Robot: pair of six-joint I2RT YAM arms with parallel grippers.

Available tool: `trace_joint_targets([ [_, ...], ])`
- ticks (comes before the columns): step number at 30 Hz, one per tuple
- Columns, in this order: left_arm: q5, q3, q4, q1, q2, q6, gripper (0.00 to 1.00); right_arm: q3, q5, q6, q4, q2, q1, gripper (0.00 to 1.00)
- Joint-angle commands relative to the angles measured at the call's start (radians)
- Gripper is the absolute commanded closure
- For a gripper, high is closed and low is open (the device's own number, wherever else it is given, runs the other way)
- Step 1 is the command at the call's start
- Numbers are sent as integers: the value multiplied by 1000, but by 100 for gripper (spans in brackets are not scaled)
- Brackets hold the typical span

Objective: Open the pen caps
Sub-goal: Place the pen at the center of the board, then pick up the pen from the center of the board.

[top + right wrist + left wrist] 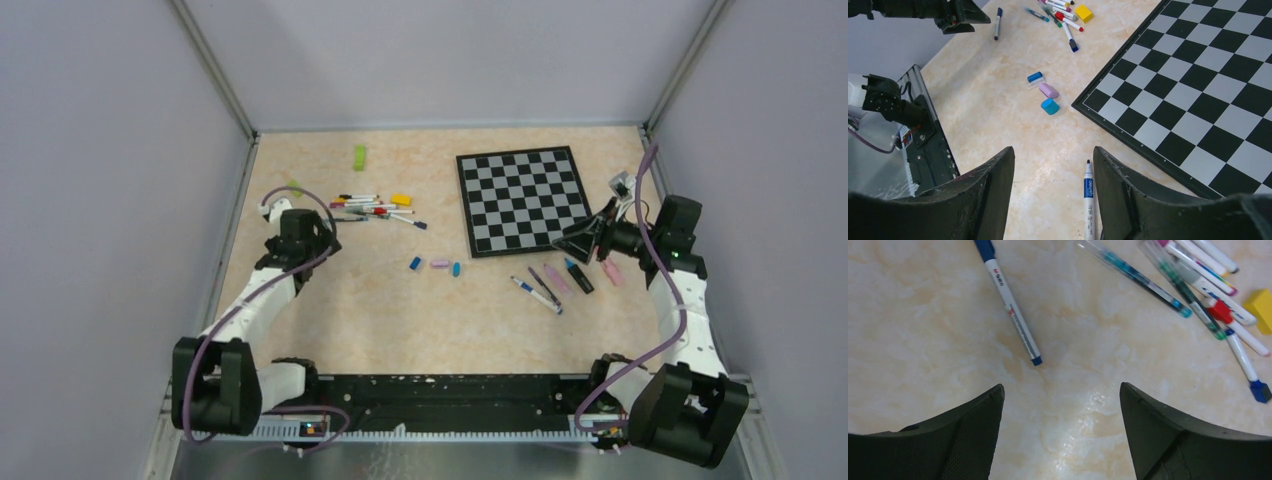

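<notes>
My left gripper (pixel 325 228) (pixel 1060 386) is open and empty, low over the table just left of a pile of several pens (pixel 375 207) (pixel 1198 275). A white pen with a blue cap (pixel 1013 310) lies just ahead of its fingers. My right gripper (pixel 567 240) (pixel 1052 150) is open and empty over the chessboard's near right corner. An uncapped white pen with a blue label (pixel 1088 195) (pixel 537 294) lies under it, beside the right finger. Three loose pen caps, blue (pixel 1035 77) (pixel 415 263), pink (pixel 1048 90) (pixel 440 263) and cyan (pixel 1050 106) (pixel 456 269), lie mid-table.
The chessboard (pixel 522 200) (pixel 1198 80) lies at the back right. A yellow block (pixel 401 199) (pixel 1260 302) sits by the pen pile, and a green block (pixel 359 157) sits farther back. More pens and markers (pixel 579 275) lie near the right arm.
</notes>
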Motion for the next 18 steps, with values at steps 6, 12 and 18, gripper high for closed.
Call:
trace_joint_targets([
  [6,-102,221,-116,100,288,-76,20,-6,25,-50,-20,-34,-6,42],
  [12,-82,307,-169,144,432,-73,33,-5,53,-70,-31,-34,6,42],
  [18,-50,334,-169,170,523,-71,47,-6,63,-80,-35,-27,13,42],
])
